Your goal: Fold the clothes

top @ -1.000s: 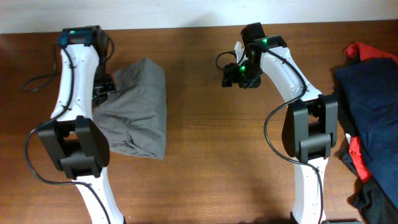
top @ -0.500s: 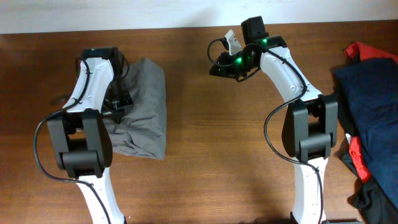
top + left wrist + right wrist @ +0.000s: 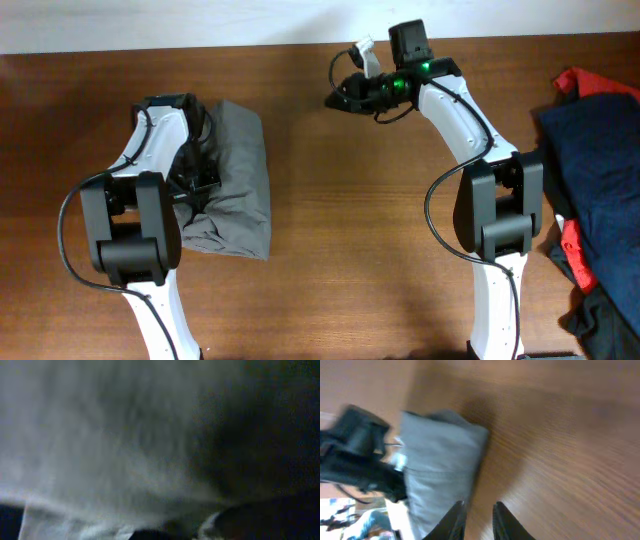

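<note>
The clothes are one grey-olive woven garment, matte and softly creased. It is gathered into a rough upright oblong with a smooth top and a crumpled, puckered lower end. It lies on the brown wood-grain desk, directly against the left claw on the side facing the other arm. That claw is closed tight on the garment's near edge, where the cloth bunches. Its own camera shows only blurred grey weave pressed close, with a pale strip at the bottom that cannot be made out for certain. The fingers there are dark and unreadable.

The right claw hangs over bare wood, well apart from the garment. It is narrow, with only a slim gap of desk between its fingertips, and it grips nothing. Far out past the right arm, a navy garment and a red cloth are piled, cut off by the picture's edge.
</note>
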{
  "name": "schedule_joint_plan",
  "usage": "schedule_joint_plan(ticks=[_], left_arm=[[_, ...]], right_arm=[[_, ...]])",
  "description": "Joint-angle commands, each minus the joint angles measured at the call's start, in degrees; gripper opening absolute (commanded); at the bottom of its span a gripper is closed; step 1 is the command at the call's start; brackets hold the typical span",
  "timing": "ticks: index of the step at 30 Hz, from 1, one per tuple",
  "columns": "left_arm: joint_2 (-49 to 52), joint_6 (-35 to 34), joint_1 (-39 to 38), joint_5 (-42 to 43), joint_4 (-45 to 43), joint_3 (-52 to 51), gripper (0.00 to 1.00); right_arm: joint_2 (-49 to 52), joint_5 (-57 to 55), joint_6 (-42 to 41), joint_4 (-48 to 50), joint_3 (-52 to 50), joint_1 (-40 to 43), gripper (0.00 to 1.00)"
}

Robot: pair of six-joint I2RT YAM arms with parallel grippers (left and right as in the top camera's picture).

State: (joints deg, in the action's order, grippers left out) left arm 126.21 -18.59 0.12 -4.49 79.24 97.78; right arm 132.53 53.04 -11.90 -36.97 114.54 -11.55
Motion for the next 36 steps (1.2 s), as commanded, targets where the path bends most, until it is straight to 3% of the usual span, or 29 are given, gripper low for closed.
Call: schedule_joint_plan(ticks=[1, 8, 11, 13, 23, 36], left_arm=[[-4.5, 1.6, -0.1, -3.1, 1.4, 4.9, 0.01], [-9.7, 1.5, 1.1, -6.0, 1.8, 13.8, 0.03], [-10.0, 1.5, 2.0, -5.9, 1.9, 16.0, 0.21], [-10.0, 1.5, 2.6, -5.9, 1.8, 16.2, 0.44], [-10.0, -2.5, 7.8, -5.6, 1.2, 16.2, 0.57], [-10.0, -2.4, 8.3, -3.9, 0.5, 16.2, 0.59]], right_arm=[[-0.4, 9.1, -4.3, 3.1, -0.1, -0.1, 0.21], [-0.4, 11.0, -8.4, 9.2, -0.1, -4.1, 0.19], [-0.3, 6.9, -11.3, 12.4, -0.1, -7.9, 0.18], [-0.1, 3.9, -12.8, 14.5, -0.1, -10.4, 0.18], [0.7, -4.1, -15.2, 18.8, -0.1, -18.9, 0.15], [6.7, -3.1, -20.2, 29.3, -0.1, -23.4, 0.17]])
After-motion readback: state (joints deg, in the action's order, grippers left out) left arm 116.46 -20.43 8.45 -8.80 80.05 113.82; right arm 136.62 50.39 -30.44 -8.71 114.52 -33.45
